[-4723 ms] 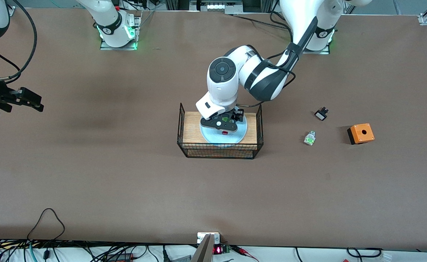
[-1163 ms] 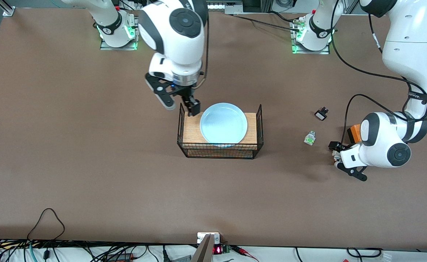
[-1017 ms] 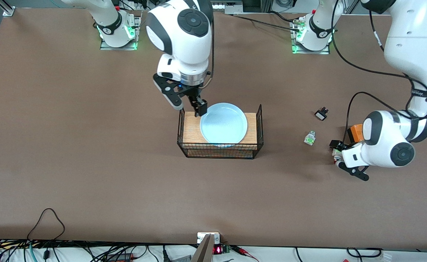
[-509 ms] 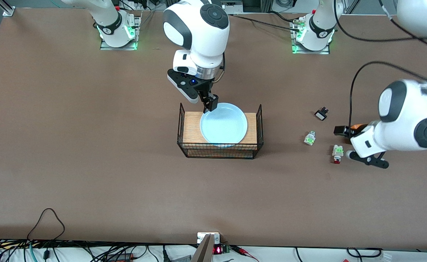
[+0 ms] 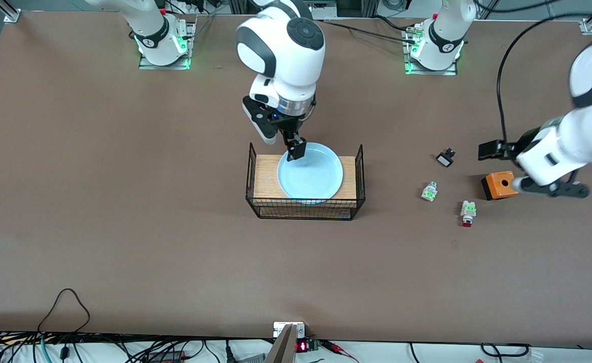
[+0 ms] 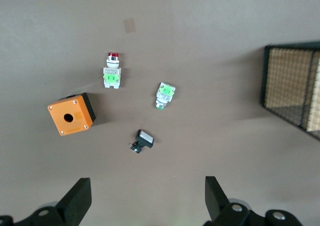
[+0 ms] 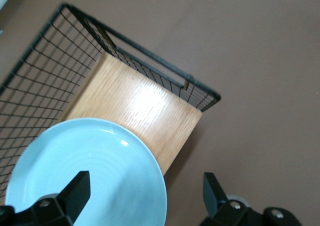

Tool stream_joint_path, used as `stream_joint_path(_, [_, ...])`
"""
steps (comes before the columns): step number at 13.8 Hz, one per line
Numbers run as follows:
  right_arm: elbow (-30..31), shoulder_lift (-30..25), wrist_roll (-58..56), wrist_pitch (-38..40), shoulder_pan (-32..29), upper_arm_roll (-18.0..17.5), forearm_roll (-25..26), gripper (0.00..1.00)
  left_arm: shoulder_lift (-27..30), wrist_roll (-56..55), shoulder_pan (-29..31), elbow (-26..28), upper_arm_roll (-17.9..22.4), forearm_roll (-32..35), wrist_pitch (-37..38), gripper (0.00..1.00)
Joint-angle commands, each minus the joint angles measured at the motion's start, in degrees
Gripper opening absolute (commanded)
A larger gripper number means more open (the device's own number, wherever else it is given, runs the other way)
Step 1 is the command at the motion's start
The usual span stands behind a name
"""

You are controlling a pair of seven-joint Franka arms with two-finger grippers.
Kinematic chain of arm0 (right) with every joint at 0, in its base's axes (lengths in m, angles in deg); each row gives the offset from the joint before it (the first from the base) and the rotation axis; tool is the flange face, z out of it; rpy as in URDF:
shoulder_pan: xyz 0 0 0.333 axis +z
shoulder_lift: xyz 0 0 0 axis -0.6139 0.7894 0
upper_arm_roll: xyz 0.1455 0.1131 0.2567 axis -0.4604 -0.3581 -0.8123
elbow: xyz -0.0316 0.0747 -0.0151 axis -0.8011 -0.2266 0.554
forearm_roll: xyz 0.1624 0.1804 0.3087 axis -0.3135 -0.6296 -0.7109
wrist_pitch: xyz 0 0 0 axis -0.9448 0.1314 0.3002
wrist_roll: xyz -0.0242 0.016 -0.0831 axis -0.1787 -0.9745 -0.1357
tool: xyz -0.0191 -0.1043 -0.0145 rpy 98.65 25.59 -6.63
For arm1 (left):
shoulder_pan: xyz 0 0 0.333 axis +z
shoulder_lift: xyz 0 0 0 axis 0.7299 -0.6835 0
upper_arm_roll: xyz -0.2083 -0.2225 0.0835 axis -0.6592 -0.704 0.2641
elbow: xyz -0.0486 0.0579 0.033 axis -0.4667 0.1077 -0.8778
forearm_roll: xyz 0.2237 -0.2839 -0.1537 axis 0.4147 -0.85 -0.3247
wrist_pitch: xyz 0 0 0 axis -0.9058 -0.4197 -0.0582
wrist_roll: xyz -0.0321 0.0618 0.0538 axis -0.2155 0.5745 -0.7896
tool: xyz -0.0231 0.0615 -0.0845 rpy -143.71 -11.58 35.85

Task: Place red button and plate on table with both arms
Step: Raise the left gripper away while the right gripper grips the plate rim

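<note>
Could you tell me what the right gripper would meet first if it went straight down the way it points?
Probably the plate: the open right gripper hangs over its rim on the basket's wooden top, one finger inside, one outside.

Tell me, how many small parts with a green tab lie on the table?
2. The red button lies nearest the front camera; the green-tabbed part without a red cap lies beside it, toward the basket. None seems hidden.

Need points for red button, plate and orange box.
red button (image 5: 468,212): front view, mid-body, lying on the table.
plate (image 5: 310,177): front view, bare centre, on the basket's wood top.
orange box (image 6: 71,117): left wrist view, top face beside its hole.
</note>
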Motion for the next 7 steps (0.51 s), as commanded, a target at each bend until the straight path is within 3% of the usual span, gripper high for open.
stream_joint_path(1, [1.2, 1.3, 2.2, -2.5, 0.4, -0.1, 0.9, 1.00, 10.7, -2.6, -5.6, 10.8, 7.5, -1.5, -6.5, 1.00])
stream_joint_path(3, [4.1, 1.1, 2.1, -4.9, 0.5, -0.1, 1.0, 1.00, 14.9, -1.5, -8.3, 15.7, 10.2, -1.4, -9.3, 1.00])
stream_joint_path(7, [6.5, 1.2, 0.9, -7.5, 0.4, -0.1, 1.3, 1.00, 16.8, -1.4, -12.7, 16.9, 13.4, -0.3, -9.2, 1.00])
